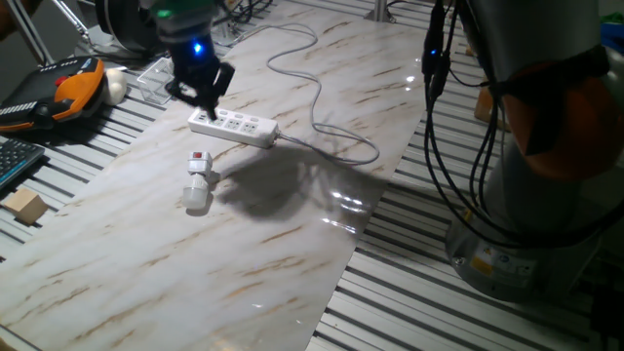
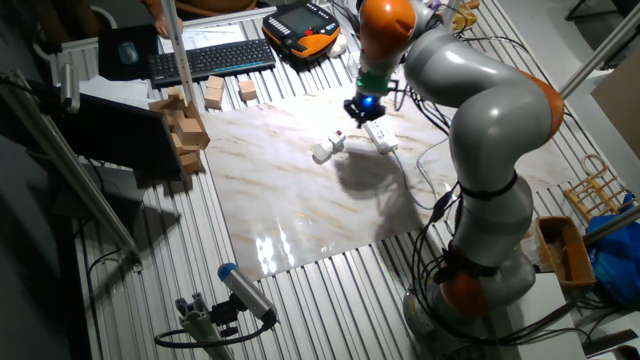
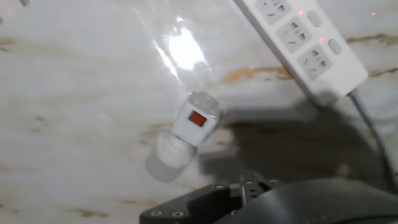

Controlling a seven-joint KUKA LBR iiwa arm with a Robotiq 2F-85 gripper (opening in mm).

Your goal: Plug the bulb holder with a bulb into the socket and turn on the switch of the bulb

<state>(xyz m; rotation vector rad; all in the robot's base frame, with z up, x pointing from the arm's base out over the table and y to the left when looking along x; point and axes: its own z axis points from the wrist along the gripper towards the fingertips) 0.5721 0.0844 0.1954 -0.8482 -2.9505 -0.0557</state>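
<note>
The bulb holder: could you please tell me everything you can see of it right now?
The bulb holder is a small white block, plastic by its look, with a red button on the face turned up. The frosted bulb is fixed to one end. It lies on its side on the marble-patterned table, unplugged, a little apart from the socket, which has a grey cable. Nothing touches it but the table. The gripper hangs above the socket's end, not holding it.

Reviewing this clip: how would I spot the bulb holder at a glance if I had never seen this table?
Find the marbled sheet, then the long white socket strip on it. Just beside the strip, apart from it, lies the short white bulb holder on its side, marked by its red button and frosted bulb.
</note>
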